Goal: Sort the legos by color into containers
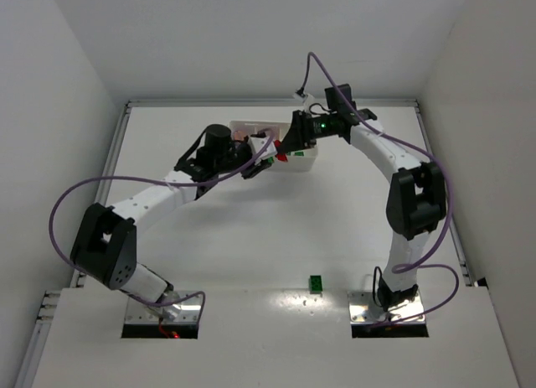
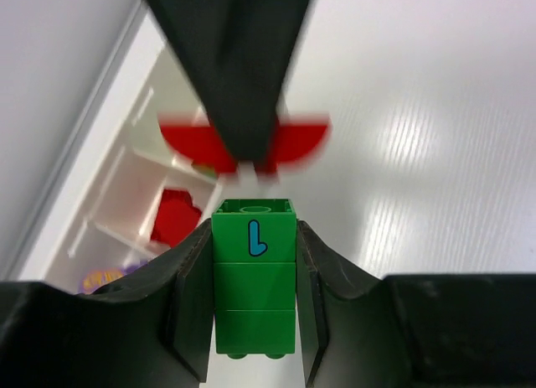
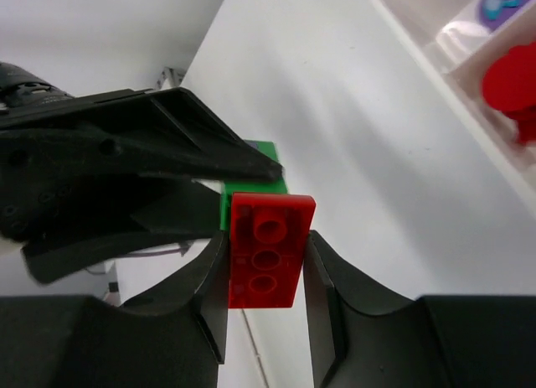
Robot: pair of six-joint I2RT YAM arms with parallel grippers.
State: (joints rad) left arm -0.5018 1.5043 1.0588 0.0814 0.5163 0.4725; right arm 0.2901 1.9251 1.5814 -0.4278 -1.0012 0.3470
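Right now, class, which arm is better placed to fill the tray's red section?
Right: the right gripper holds a red brick near the tray; the left gripper holds a green brick.

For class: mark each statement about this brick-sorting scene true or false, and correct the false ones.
1. The left gripper is closed on a green brick. True.
2. The right gripper holds a purple brick. False: it holds a red brick.
3. A spare green brick lies on the table near the arm bases. True.
4. Every compartment of the tray is empty. False: a red piece lies in one.
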